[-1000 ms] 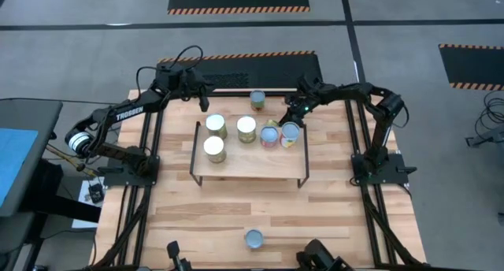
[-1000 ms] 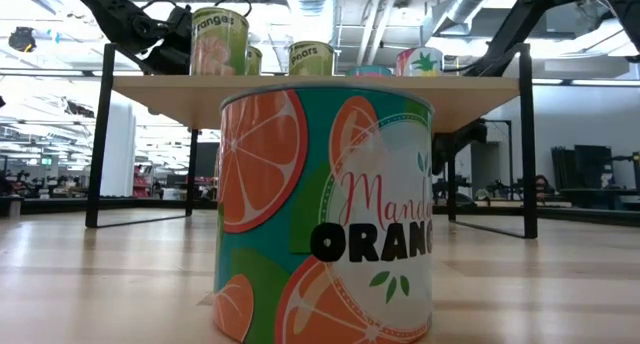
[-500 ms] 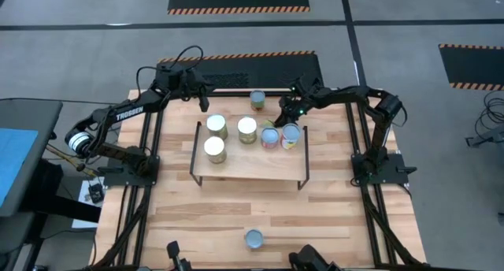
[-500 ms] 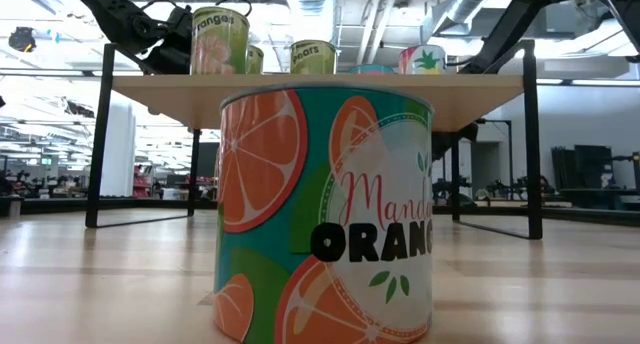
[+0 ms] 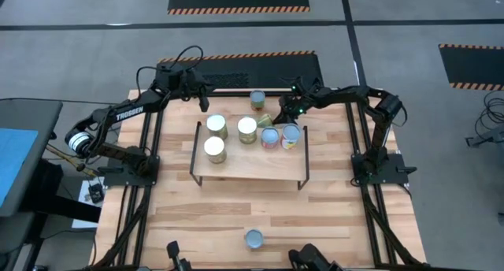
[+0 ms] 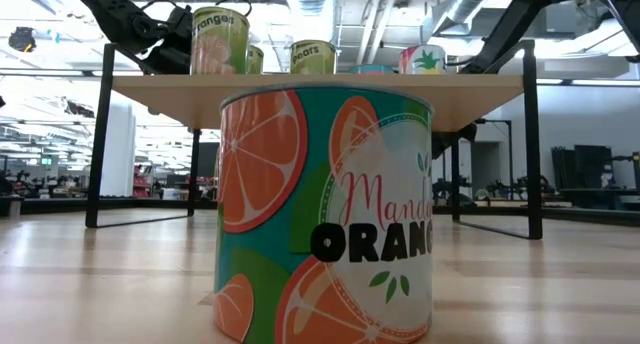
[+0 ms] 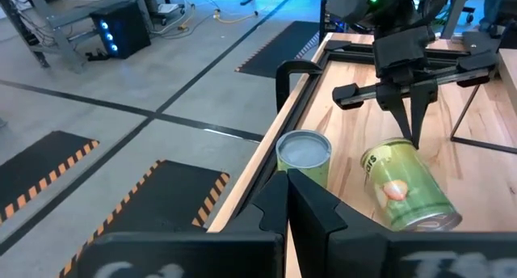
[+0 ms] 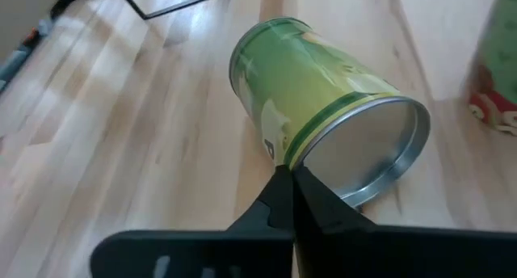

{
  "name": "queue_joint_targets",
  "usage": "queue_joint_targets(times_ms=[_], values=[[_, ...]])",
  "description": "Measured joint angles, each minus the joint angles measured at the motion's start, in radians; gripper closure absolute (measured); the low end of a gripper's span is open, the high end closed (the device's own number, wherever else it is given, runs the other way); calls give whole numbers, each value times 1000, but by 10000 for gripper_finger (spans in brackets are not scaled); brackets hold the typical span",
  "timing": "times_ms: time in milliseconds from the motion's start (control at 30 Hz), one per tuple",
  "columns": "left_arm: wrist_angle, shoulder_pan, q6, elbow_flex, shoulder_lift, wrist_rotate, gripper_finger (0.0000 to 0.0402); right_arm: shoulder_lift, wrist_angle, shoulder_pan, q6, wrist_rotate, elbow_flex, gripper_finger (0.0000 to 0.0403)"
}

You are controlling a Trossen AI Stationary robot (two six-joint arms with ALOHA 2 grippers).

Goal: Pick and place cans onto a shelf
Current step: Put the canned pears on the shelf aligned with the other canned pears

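A green-labelled can lies on its side on the table, just beyond the far edge of the shelf, and it shows small in the high view. My right gripper is shut, its fingertips at this can. Several cans stand on the shelf. One more can stands upright on the table behind the shelf. An orange-labelled can stands near the table's front edge. My left gripper is shut on nothing, above the shelf's far left corner. My right gripper meets the lying can with its shut fingertips, at the rim of the can's silvery end. The fingers come down from above, slanting in from the table's right. Whether they pinch the rim or only rest against it, I cannot tell. The can's side rests on the table.
The shelf's black wire legs stand at its left and right ends. The upright can behind the shelf is close to the lying one. Bare table lies between the shelf and the front can.
My right gripper has gone a little toward the table's left, onto the lying green can, and its fingers have shut. The can has shifted slightly to the left with it.
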Motion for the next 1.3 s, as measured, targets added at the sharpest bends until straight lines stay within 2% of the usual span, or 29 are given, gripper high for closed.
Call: queue_joint_targets(times_ms=[367,600,967,1133,1300], values=[[0,0,0,0,0,0,401,-29,-25,-46,0,53,-1,398],[1,1,0,0,0,0,401,-169,-179,-64,-42,159,-1,399],[3,1,1,0,-1,-2,402,-456,-430,-34,7,478,-1,400],[3,1,1,0,-1,-2,401,-600,-551,32,96,658,12,400],[3,1,1,0,-1,-2,401,-711,-647,145,166,842,81,401]])
